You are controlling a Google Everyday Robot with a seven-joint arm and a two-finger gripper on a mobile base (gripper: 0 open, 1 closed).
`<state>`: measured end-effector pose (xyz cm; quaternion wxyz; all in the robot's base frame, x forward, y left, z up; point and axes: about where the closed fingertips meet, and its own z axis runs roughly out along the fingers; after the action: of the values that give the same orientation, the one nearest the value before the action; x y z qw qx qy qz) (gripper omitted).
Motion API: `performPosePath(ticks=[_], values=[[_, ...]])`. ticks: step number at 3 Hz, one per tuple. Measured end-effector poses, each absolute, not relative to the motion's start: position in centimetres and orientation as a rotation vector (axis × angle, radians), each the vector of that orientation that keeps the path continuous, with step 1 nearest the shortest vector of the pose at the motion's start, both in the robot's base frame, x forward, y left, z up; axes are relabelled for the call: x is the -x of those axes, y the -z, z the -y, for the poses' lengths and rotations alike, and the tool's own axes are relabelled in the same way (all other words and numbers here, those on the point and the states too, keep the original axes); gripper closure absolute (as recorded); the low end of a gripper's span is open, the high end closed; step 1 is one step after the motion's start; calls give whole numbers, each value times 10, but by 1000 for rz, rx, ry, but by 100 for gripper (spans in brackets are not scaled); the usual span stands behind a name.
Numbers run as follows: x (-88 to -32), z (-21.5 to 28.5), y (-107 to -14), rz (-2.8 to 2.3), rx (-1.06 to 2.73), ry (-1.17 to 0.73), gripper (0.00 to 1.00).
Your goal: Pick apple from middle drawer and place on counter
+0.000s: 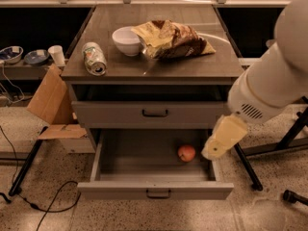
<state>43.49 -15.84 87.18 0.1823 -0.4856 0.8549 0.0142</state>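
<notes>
The apple (186, 153), small and red-orange, lies on the floor of the open middle drawer (134, 155), toward its right side. The drawer is pulled out, and its front with a dark handle (158, 193) faces me. My white arm reaches in from the right. Its cream-coloured gripper end (215, 147) hangs over the drawer's right edge, just right of the apple and slightly above it, not touching it. The counter (159, 67) is the dark wood-grain top of the cabinet.
On the counter stand a white bowl (126, 40), a crumpled chip bag (173, 38) and a tipped can (94, 58). The upper drawer (154, 113) is closed. A cardboard box (50, 100) leans at the cabinet's left. Black stand legs (248, 170) and a cable (53, 208) cross the floor.
</notes>
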Motion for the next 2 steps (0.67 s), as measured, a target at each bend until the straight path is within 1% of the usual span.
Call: performPosePath(ticks=[2], values=[[-456, 111, -767, -2544, 1116, -146, 0]])
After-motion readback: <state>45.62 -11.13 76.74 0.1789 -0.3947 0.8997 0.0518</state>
